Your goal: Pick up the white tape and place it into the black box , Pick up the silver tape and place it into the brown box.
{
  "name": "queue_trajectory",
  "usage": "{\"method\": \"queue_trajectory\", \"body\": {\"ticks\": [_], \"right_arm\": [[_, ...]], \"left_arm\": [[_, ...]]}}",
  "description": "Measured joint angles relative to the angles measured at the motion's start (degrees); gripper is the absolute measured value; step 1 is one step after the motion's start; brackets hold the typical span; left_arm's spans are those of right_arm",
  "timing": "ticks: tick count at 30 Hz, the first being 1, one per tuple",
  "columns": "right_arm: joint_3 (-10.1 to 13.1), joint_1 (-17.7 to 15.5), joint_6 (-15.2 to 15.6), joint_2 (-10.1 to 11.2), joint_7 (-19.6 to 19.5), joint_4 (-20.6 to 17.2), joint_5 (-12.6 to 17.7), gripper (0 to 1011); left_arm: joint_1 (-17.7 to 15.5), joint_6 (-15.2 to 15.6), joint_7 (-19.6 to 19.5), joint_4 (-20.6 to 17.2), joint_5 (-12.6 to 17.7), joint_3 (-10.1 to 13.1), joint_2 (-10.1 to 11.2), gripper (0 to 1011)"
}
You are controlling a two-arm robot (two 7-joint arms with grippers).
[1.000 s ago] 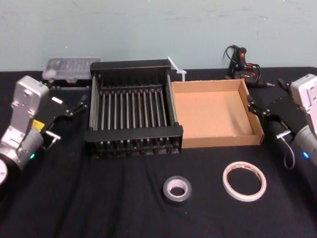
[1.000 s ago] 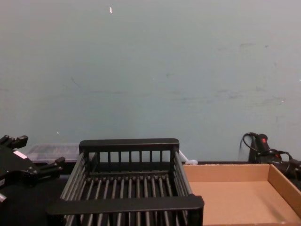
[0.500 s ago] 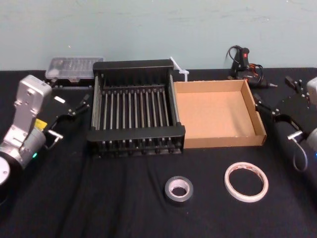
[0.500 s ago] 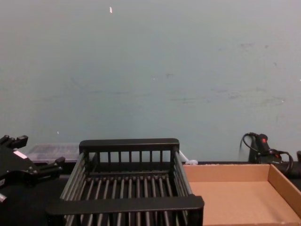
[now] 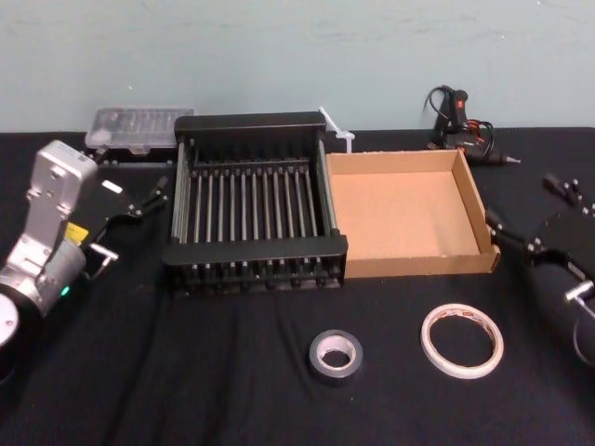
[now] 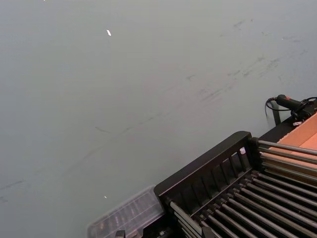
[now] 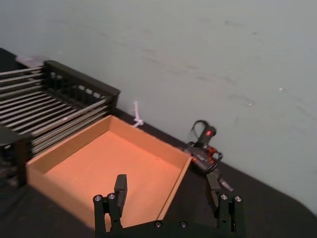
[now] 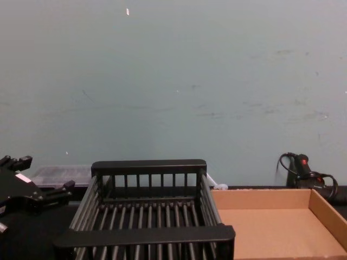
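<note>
Lying flat near the front edge, one white tape (image 5: pixel 460 340) and one silver tape (image 5: pixel 334 355) sit at five and seven o'clock of the brown box (image 5: pixel 406 265); you pinch each stiff, light ring across its band. One black box (image 5: pixel 255 251) stands empty. The right gripper (image 5: pixel 544 211) hangs with jaws spread; the left gripper (image 5: pixel 133 207) is parked, jaws spread

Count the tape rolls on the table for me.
2. The dark grey-silver duct tape roll lies before the black slatted basket; the flat white tape roll lies before the tan cardboard tray. Both containers look empty.
</note>
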Motion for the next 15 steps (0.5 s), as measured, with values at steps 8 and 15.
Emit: {"method": "queue_trajectory", "body": {"ticks": [8, 15], "right_arm": [[1.97, -4.62, 3.64, 1.16, 2.55, -3.15, 3.49, 1002], [2.89, -6.93, 7.93, 1.58, 6.05, -3.94, 6.63, 1002]], "left_arm": [[0.00, 0.00, 0.00, 0.00, 0.00, 0.00, 0.00, 1002], [0.00, 0.00, 0.00, 0.00, 0.00, 0.00, 0.00, 1001]]}}
